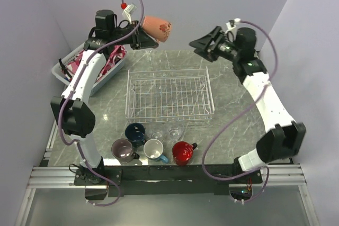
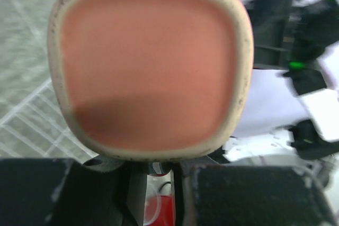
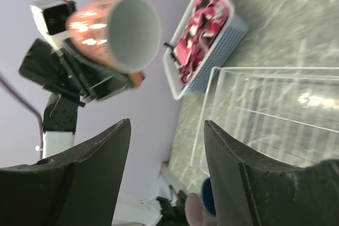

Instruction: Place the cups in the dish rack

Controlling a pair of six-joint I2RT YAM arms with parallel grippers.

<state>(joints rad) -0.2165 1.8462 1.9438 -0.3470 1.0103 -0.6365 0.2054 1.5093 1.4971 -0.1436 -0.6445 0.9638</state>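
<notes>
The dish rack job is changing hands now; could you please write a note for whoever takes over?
Left gripper: shut on the salmon mug, in the air beyond the far left corner of the dish rack.
Right gripper: open, empty, raised near the far right.
Navy mug, mauve mug, white mug, red mug and two clear glasses sit on the table before the rack.
Done: nothing loaded. Left: all seven.

There are a salmon mug (image 1: 157, 28), navy mug (image 1: 136, 130), mauve mug (image 1: 123, 150), red mug (image 1: 183, 152), white rack (image 1: 169, 95) and grey marbled table (image 1: 225, 86).

The dish rack (image 1: 169, 95) lies open from above (low wire sides); mugs (image 1: 153, 148) cluster just before it, and a basket (image 1: 59, 71) stands at its left.
</notes>
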